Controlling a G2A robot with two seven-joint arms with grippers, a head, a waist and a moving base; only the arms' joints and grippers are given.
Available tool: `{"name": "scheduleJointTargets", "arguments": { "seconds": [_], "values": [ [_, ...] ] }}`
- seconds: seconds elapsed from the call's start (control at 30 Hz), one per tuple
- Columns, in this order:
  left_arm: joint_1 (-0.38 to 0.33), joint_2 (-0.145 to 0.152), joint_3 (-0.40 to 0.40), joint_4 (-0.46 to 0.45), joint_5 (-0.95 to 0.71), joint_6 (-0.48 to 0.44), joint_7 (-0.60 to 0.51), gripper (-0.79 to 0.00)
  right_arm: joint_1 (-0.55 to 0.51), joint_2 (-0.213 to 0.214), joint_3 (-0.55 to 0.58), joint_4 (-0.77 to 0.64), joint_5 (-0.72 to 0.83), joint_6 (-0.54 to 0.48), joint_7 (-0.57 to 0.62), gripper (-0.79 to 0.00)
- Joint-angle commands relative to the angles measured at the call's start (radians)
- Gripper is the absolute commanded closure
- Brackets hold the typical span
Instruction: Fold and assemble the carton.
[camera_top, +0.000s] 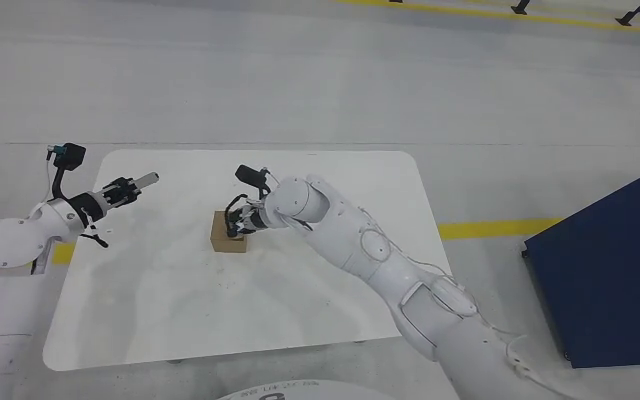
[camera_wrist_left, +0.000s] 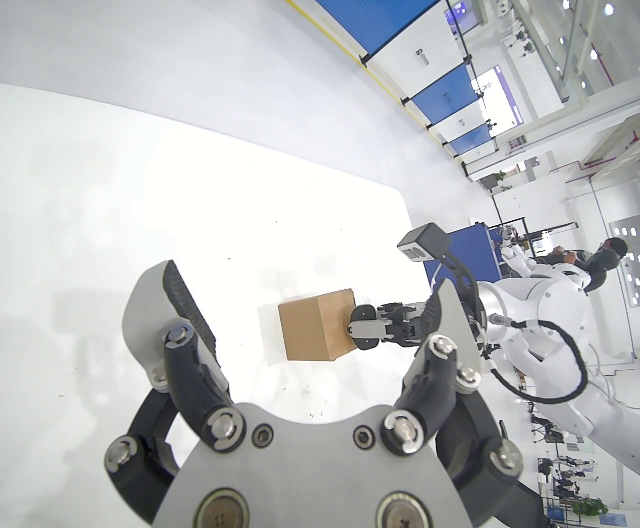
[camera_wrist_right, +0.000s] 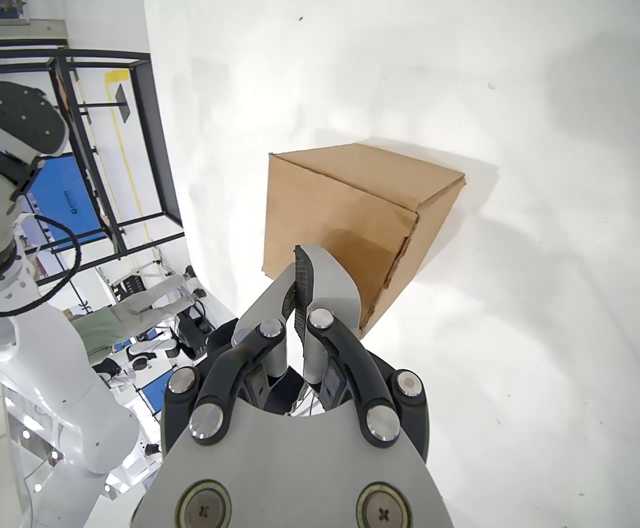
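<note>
A white, round-cornered table (camera_top: 300, 310) stands on pale grey floor (camera_top: 300, 80). Near its centre sits a small brown cardboard carton (camera_top: 224, 241), closed into a cube with rough-edged seams. The right gripper (camera_wrist_right: 300, 260), fingers pressed together, touches its side. The left gripper (camera_top: 148, 181), fingers spread, hangs well apart.

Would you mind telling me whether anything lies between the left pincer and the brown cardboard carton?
Nothing visible does. Only bare white table separates the open left pincer from the brown cardboard carton. The right pincer, shut, sits at the carton's far side, away from that path.
</note>
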Motion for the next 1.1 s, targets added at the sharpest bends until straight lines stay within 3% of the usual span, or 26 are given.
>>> {"name": "scheduleJointTargets", "arguments": {
  "seconds": [0.0, 0.3, 0.6, 0.87, 1.07],
  "values": [
    [0.0, 0.0, 0.0, 0.0, 0.0, 0.0, 0.0, -0.785, -0.004, 0.001, 0.005, 0.001, 0.0, 0.001, -0.001, 0.0],
    [0.0, 0.0, 0.0, 0.0, 0.0, 0.0, 0.0, -0.785, 0.015, -0.019, -0.017, 0.039, -0.001, 0.018, -0.031, 0.0],
    [0.0, 0.0, 0.0, 0.0, 0.0, 0.0, 0.0, -0.785, -0.013, -0.005, 0.019, 0.009, -0.007, -0.013, -0.018, 0.0],
    [0.0, 0.0, 0.0, 0.0, 0.0, 0.0, 0.0, -0.785, 0.015, -0.027, -0.008, 0.052, -0.001, -0.005, -0.035, 0.0],
    [0.0, 0.0, 0.0, 0.0, 0.0, 0.0, 0.0, -0.785, -0.042, 0.017, 0.104, -0.02, 0.012, -0.09, -0.006, 0.0]
  ]
}}
